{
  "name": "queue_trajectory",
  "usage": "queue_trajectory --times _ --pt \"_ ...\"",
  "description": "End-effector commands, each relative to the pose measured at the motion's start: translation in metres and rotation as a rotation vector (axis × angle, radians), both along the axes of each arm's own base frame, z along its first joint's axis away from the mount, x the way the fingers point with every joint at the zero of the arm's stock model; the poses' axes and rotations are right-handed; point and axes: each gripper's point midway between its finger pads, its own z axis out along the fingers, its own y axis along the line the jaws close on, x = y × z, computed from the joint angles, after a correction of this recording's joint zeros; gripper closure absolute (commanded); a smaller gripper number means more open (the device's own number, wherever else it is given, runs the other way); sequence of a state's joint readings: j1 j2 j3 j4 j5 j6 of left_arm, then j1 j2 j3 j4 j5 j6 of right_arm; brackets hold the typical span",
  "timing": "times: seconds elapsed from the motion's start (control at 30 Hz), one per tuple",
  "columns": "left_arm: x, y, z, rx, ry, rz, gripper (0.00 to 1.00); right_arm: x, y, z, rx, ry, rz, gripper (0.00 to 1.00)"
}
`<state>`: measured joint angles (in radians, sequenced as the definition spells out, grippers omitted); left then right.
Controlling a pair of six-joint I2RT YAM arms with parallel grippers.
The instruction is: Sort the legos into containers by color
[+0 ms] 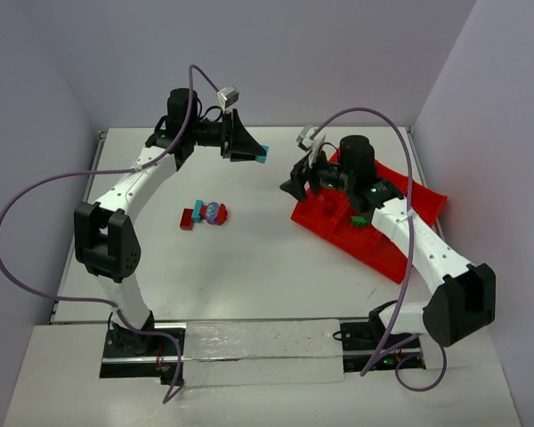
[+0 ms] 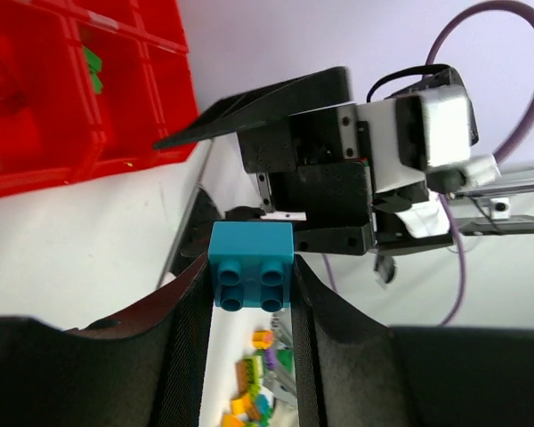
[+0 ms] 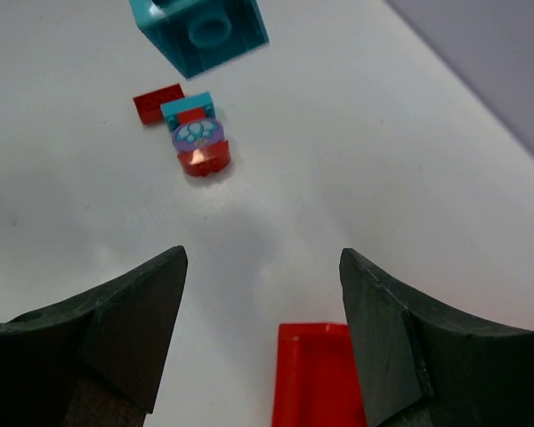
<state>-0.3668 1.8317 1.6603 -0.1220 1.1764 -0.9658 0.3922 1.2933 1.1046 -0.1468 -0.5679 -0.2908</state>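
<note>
My left gripper [image 1: 252, 150] hangs above the far middle of the table, shut on a teal-blue lego [image 2: 251, 267] that sticks out between its fingertips, studs toward the camera. The same teal lego [image 3: 200, 31] shows at the top of the right wrist view. My right gripper [image 3: 262, 258] is open with nothing in it, over the near-left corner of the red tray [image 3: 316, 378]. On the table lie a red brick [image 1: 188, 219], a teal piece [image 1: 198, 206] and a rounded purple piece [image 1: 215, 212] on a red one. A green lego [image 1: 358, 221] lies in a tray compartment [image 1: 374, 233].
The red tray [image 2: 62, 133] stands slanted at the right of the table, under the right arm. Grey walls close in the back and both sides. The two grippers face each other about a hand's width apart.
</note>
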Motion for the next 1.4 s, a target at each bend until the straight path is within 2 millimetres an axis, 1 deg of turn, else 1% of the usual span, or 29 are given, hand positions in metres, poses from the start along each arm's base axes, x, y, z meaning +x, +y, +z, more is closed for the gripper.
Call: queue_trajectory --times 0.0,0.1,0.17,0.33,0.47,0.53,0.57,0.67,0.83,1.0,1.13,1.23,1.3,1.37 --pt "-0.014 0.001 0.023 -0.059 -0.025 -0.067 1.00 -0.002 0.008 0.063 0.038 -0.346 0.084 0.22" --pt "-0.015 0.001 0.022 -0.058 -0.017 -0.068 1.00 -0.002 0.011 0.075 0.064 -0.374 0.092 0.22" --pt "-0.017 0.001 0.023 -0.062 -0.015 -0.071 1.00 -0.001 0.018 0.083 0.073 -0.386 0.115 0.21" --pt "-0.019 0.001 0.023 -0.066 -0.021 -0.080 1.00 0.001 0.038 0.091 0.078 -0.405 0.161 0.19" --pt "-0.020 0.001 0.024 -0.069 -0.021 -0.085 1.00 0.002 0.049 0.099 0.101 -0.416 0.182 0.18" --pt "-0.021 0.001 0.025 -0.071 -0.024 -0.089 1.00 0.004 0.054 0.096 0.101 -0.403 0.197 0.18" --pt "-0.021 0.001 0.025 -0.071 -0.024 -0.089 1.00 0.003 0.057 0.099 0.109 -0.403 0.208 0.18" --pt "-0.022 0.001 0.025 -0.072 -0.024 -0.092 1.00 0.006 0.062 0.097 0.110 -0.394 0.219 0.18" --pt "-0.021 0.001 0.022 -0.071 -0.021 -0.091 1.00 0.004 0.069 0.098 0.119 -0.381 0.252 0.23" --pt "-0.021 0.001 0.020 -0.070 -0.021 -0.092 1.00 0.004 0.072 0.100 0.131 -0.382 0.256 0.39" --pt "-0.021 0.001 0.019 -0.068 -0.018 -0.092 1.00 0.003 0.073 0.101 0.140 -0.375 0.256 0.45" --pt "-0.021 0.001 0.019 -0.069 -0.019 -0.092 1.00 0.003 0.073 0.098 0.138 -0.364 0.258 0.61" --pt "-0.021 0.001 0.021 -0.071 -0.029 -0.091 1.00 0.004 0.074 0.095 0.132 -0.354 0.260 0.78" --pt "-0.022 0.002 0.024 -0.075 -0.044 -0.088 0.99 0.005 0.074 0.093 0.129 -0.337 0.252 0.98"
